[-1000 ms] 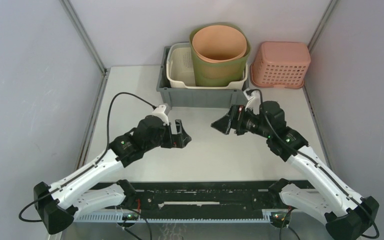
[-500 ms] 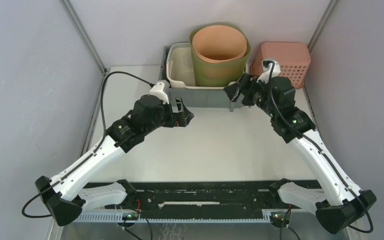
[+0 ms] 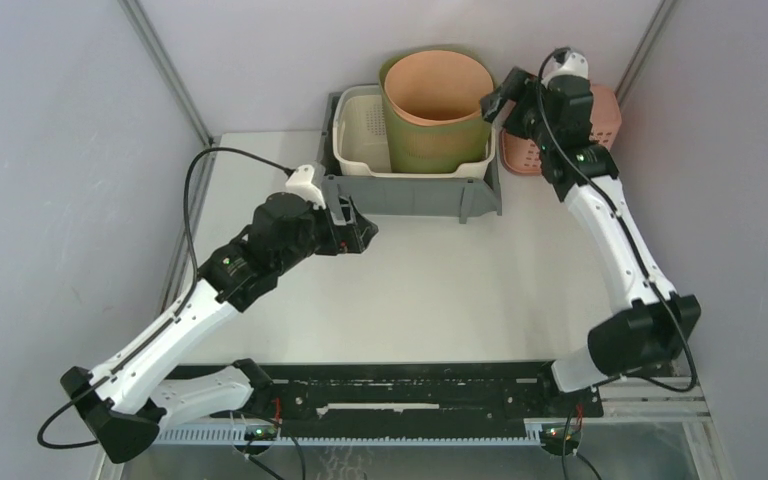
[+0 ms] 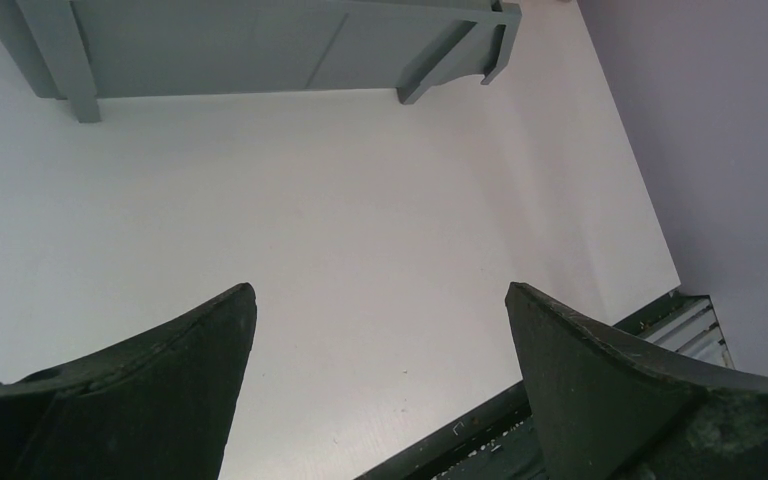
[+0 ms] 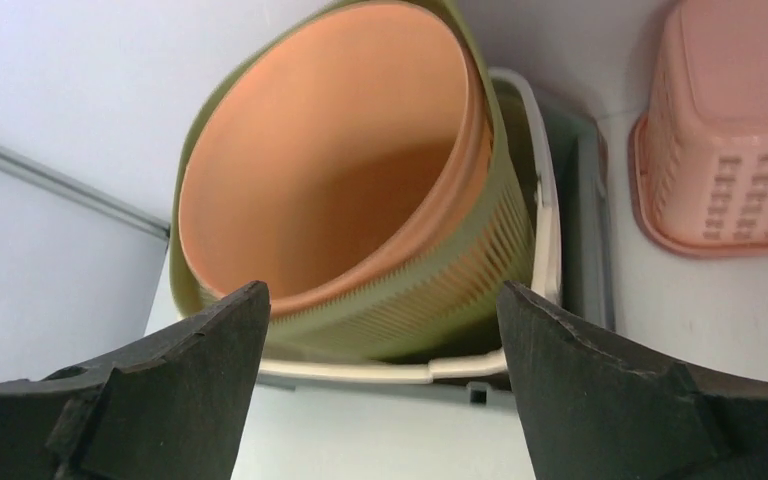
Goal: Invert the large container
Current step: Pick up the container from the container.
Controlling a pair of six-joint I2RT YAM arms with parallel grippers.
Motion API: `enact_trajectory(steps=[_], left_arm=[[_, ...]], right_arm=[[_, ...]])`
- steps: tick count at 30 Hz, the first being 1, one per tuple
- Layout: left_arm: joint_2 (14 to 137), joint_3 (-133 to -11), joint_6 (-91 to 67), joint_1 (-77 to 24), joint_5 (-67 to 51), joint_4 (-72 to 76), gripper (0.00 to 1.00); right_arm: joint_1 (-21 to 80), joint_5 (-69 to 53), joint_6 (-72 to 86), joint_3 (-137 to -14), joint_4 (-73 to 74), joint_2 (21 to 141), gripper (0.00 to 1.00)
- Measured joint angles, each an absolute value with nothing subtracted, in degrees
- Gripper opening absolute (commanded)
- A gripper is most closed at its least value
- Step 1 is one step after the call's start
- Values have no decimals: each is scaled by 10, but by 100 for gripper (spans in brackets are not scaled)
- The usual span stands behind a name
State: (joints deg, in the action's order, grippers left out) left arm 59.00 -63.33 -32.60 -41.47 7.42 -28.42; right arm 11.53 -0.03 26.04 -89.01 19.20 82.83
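The large container is a grey bin [image 3: 410, 192] standing upright at the back of the table. It holds a cream slotted basket [image 3: 360, 130] and a tall olive basket with an orange liner [image 3: 438, 100]. My left gripper [image 3: 356, 228] is open and empty, raised over the table just in front of the bin's left front corner; its wrist view shows the bin's front wall [image 4: 210, 50]. My right gripper [image 3: 500, 100] is open and empty, raised beside the olive basket's right rim; its wrist view looks into the orange liner [image 5: 340, 170].
A pink basket [image 3: 600, 120] sits upside down at the back right, partly behind my right arm, and shows in the right wrist view [image 5: 730, 130]. Grey enclosure walls stand on three sides. A black rail [image 3: 400, 385] runs along the near edge.
My right gripper has risen from the table's middle to the back, up beside the olive basket's rim. My left gripper has moved back toward the bin's front left corner.
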Motion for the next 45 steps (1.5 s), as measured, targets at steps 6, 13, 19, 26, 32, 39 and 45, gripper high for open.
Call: enact_trajectory(steps=[6, 13, 19, 26, 32, 39, 45], left_arm=[[571, -617, -330, -415, 74, -289, 100], [571, -603, -330, -415, 74, -304, 100], [569, -598, -330, -415, 74, -307, 100], [568, -595, -330, -415, 74, -307, 100], [563, -578, -330, -415, 74, -307, 100], [559, -569, -330, -415, 74, -306, 100], [548, -566, -330, -415, 74, -306, 100]], right_arm=[[98, -7, 237, -1039, 239, 950, 96], [94, -15, 231, -1181, 333, 1082, 96], [102, -20, 240, -1251, 415, 1163, 95], [122, -1, 243, -1310, 477, 1202, 93], [148, 23, 243, -1317, 499, 1202, 100], [168, 39, 247, -1327, 522, 1202, 99], [170, 48, 253, -1327, 526, 1202, 86]])
